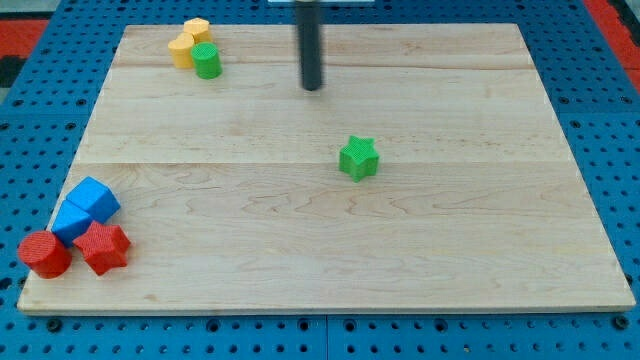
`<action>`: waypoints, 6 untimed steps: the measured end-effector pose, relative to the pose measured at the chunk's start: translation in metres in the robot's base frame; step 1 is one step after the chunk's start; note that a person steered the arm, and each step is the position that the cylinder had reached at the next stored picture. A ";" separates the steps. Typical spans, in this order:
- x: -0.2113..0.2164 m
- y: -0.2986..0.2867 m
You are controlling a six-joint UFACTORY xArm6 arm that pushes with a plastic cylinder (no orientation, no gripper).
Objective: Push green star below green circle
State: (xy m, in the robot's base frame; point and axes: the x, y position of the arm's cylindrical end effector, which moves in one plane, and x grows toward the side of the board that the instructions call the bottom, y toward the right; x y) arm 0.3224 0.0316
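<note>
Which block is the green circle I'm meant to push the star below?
Look to the wooden board's top-left corner in the view, where three blocks cluster. The green circle sits at the cluster's lower right, touching two yellow blocks. It is the only green one there; the green star stands alone mid-board, below and right of my tip.

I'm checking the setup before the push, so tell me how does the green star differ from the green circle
The green star has pointed arms; the green circle is a round cylinder. The star stands alone near the board's middle, while the circle sits near the view's top left, against the yellow blocks. My tip is nearer the star, toward the view's top from it, touching neither. The star is a brighter green.
</note>
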 end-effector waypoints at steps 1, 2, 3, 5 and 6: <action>0.056 0.081; 0.100 0.101; 0.107 0.027; 0.147 -0.034; 0.124 -0.112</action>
